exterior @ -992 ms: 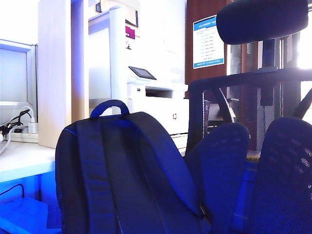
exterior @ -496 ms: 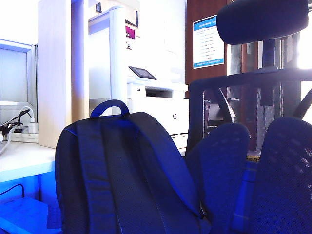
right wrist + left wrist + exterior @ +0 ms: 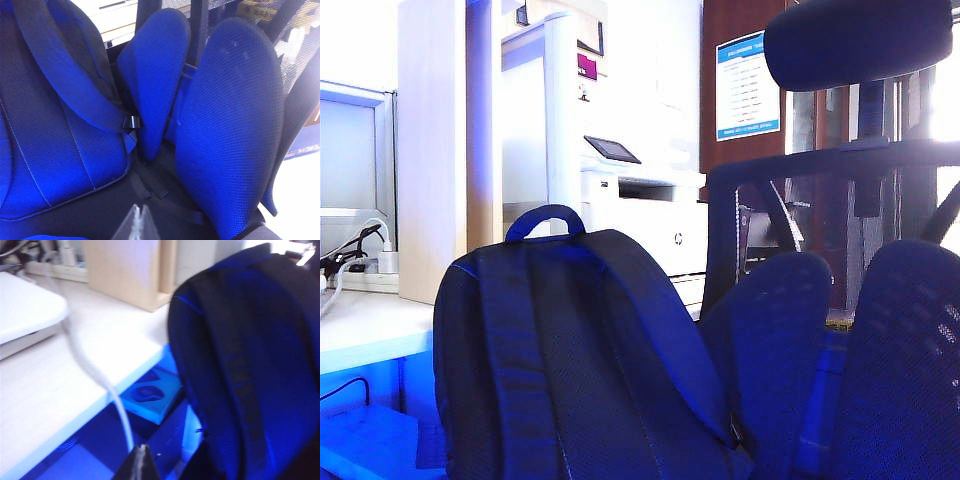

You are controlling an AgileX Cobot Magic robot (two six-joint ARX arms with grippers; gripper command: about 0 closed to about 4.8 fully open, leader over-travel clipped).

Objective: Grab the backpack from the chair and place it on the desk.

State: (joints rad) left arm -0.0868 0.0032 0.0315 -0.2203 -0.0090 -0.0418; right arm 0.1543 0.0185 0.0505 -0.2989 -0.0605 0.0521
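The dark navy backpack (image 3: 570, 360) stands upright on the chair (image 3: 880, 350), its blue grab loop (image 3: 544, 215) on top and padded straps facing the exterior camera. The pale desk (image 3: 370, 325) lies to its left. Neither gripper shows in the exterior view. In the left wrist view my left gripper (image 3: 139, 452) is shut and empty, short of the backpack (image 3: 250, 350) and the desk edge (image 3: 85, 385). In the right wrist view my right gripper (image 3: 138, 212) is shut and empty, before the backpack's straps (image 3: 60, 90) and the chair's two mesh lobes (image 3: 230, 125).
A tall light-wood shelf unit (image 3: 450, 150) stands on the desk, with a power strip and cables (image 3: 360, 262) beside it. A white printer (image 3: 640, 210) sits behind the backpack. A white cable (image 3: 95, 375) hangs over the desk edge. Boxes (image 3: 150, 392) lie under the desk.
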